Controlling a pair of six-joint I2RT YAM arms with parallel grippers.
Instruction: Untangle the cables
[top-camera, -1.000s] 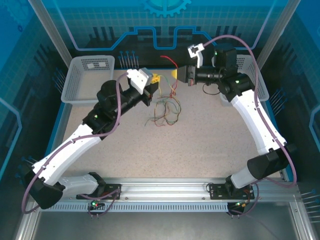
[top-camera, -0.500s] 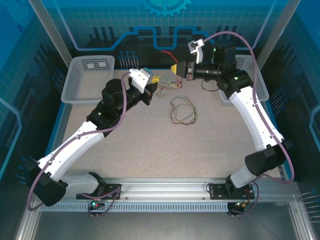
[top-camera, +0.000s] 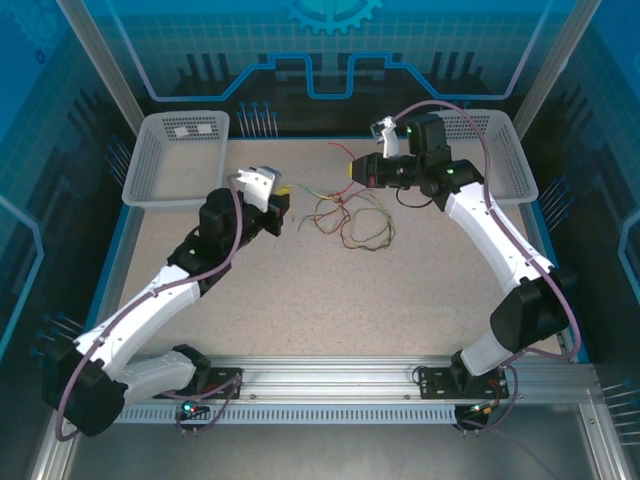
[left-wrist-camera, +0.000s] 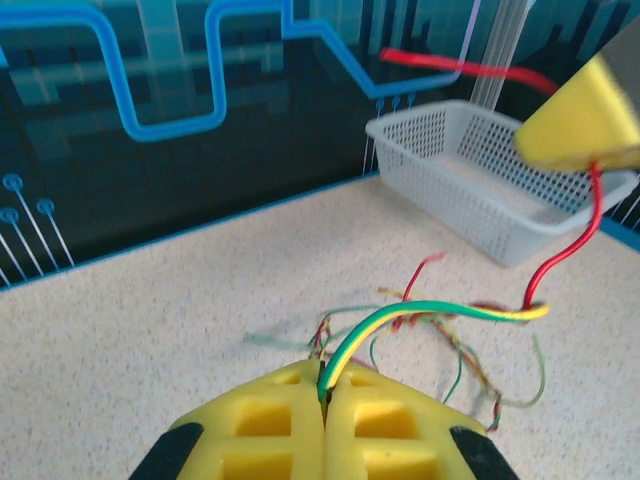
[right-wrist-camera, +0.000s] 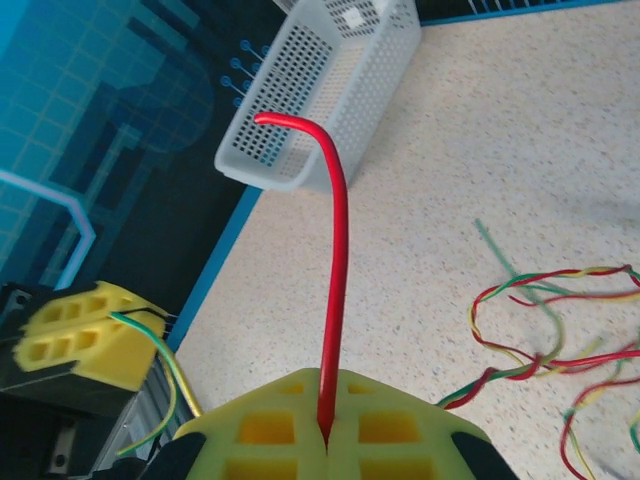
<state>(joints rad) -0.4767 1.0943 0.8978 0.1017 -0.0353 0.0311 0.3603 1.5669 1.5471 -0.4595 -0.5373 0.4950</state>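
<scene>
The cables (top-camera: 352, 216) lie in a loose red, yellow-green and brown tangle on the speckled table between the two arms. My left gripper (top-camera: 283, 193) sits left of the tangle; in the left wrist view its yellow fingers (left-wrist-camera: 400, 420) are shut on a yellow-green cable (left-wrist-camera: 430, 309) that arcs out towards the heap. My right gripper (top-camera: 352, 170) is at the tangle's far edge, shut on a red cable (right-wrist-camera: 338, 250) whose free end curves up past the fingers (right-wrist-camera: 400, 430). The rest of the tangle (right-wrist-camera: 560, 340) rests on the table.
A white mesh basket (top-camera: 180, 150) stands at the back left and another (top-camera: 500, 150) at the back right, behind the right arm. The blue back wall (top-camera: 320, 60) closes the far side. The right gripper's yellow tip (left-wrist-camera: 585, 120) shows in the left wrist view.
Both grippers have come down and towards the near side, the left one also moving left. The tangle has shifted and now spreads across the table between them.
</scene>
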